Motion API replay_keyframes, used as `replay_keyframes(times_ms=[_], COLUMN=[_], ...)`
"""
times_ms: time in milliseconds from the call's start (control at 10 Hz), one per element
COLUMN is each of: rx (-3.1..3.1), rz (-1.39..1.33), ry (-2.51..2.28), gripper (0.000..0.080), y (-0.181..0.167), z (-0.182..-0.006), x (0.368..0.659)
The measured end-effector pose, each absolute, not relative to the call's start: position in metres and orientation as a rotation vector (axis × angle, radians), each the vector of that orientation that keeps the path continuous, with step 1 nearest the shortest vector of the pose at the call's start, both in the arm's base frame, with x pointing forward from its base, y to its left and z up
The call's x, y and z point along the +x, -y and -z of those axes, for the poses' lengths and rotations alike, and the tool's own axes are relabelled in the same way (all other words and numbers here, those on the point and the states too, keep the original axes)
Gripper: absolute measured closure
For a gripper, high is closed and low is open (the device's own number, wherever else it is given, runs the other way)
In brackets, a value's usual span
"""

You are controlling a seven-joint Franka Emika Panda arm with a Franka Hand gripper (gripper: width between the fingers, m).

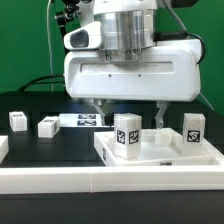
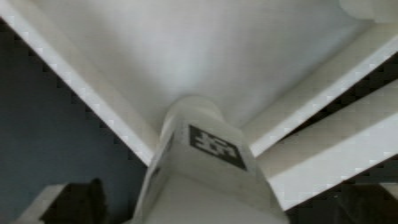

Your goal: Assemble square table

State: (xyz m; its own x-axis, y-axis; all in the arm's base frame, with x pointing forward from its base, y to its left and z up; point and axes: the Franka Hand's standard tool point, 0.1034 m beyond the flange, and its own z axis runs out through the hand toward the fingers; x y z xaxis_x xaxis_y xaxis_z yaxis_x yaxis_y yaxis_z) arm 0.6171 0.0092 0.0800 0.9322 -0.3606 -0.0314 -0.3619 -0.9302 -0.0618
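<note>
Gripper (image 1: 129, 108) spread wide over the leg (image 1: 127, 135) at six o'clock; a drifting finger could clip and unseat it.

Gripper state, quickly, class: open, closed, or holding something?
Gripper: open, holding nothing; the upright white leg stands free between its spread fingers.

A plain green wall (image 1: 25, 40) stood behind the flat black table (image 1: 55, 150), evenly lit, with thin dark cables (image 1: 30, 82) before the green.
</note>
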Motion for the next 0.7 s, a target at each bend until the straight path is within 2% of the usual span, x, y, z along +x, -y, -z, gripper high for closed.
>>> replay_keyframes(times_ms=[700], rx=[-3.081], rz=[-0.014], ry=[0.202], gripper=[0.0150], y=[-0.0071], z=[-0.0782], x=[0.6151])
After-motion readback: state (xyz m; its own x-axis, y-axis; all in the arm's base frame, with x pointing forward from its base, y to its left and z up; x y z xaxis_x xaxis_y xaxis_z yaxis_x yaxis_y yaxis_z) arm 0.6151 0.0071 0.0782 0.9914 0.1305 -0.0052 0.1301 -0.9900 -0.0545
